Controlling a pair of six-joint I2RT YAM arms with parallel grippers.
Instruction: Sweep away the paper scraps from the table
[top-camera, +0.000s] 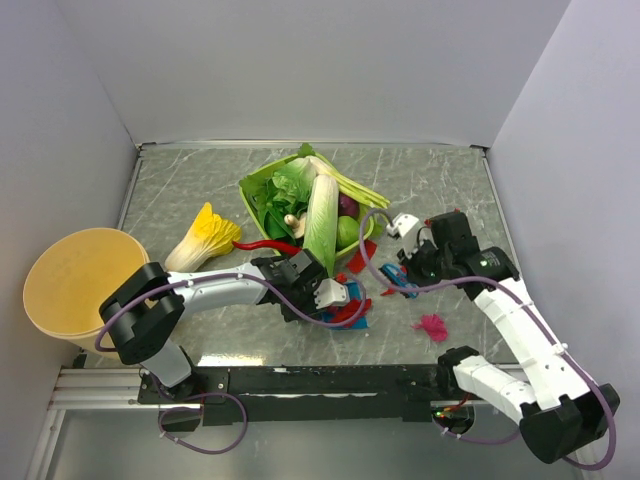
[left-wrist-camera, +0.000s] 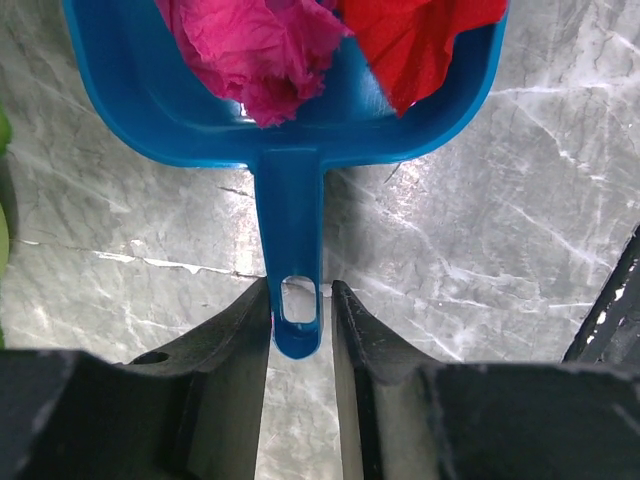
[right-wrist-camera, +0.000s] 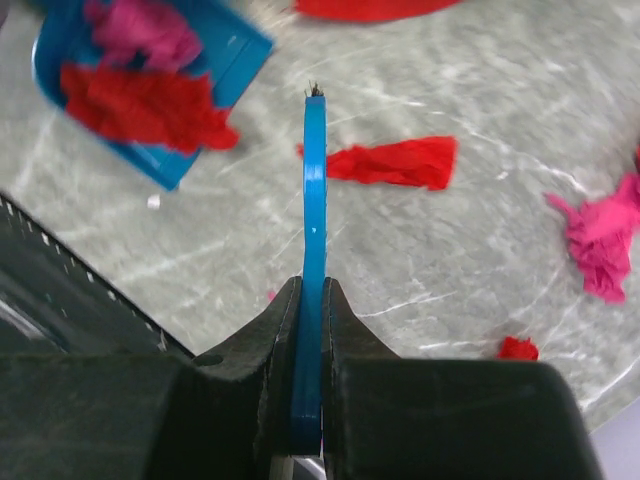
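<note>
— Two tools, only the right one gripping something. Left tool (left-wrist-camera: 300, 287) partly open around the thin handle of the blue dustpan (left-wrist-camera: 290, 170).
— And inside the dustpan?
— Holding paper scraps (left-wrist-camera: 260, 50), pink on one side, red on the other. Sitting near the front middle of the bench (top-camera: 200, 180), just in front of the green bowl (top-camera: 250, 197). Hard to tell whether touching the bench or lifted a little.
— Right tool?
— Right tool (right-wrist-camera: 312, 285) pinched tight on a flat blue brush (right-wrist-camera: 315, 200), seen edge on, poking straight out past the tips.
— More scraps out on the bench?
— Yes. A red strip (right-wrist-camera: 390, 162) lying flat just beside the brush. A pink tuft (top-camera: 432, 326) further off, near the front edge by the right arm. A tiny red bit (right-wrist-camera: 518, 348) close to that tuft.
— Anything else?
— Leafy greens piled in the bowl at the back. A long red chili (top-camera: 265, 245) and a yellow cabbage (top-camera: 200, 240) to its left. A round tan bucket (top-camera: 75, 280) beyond the left side of the bench.
</note>
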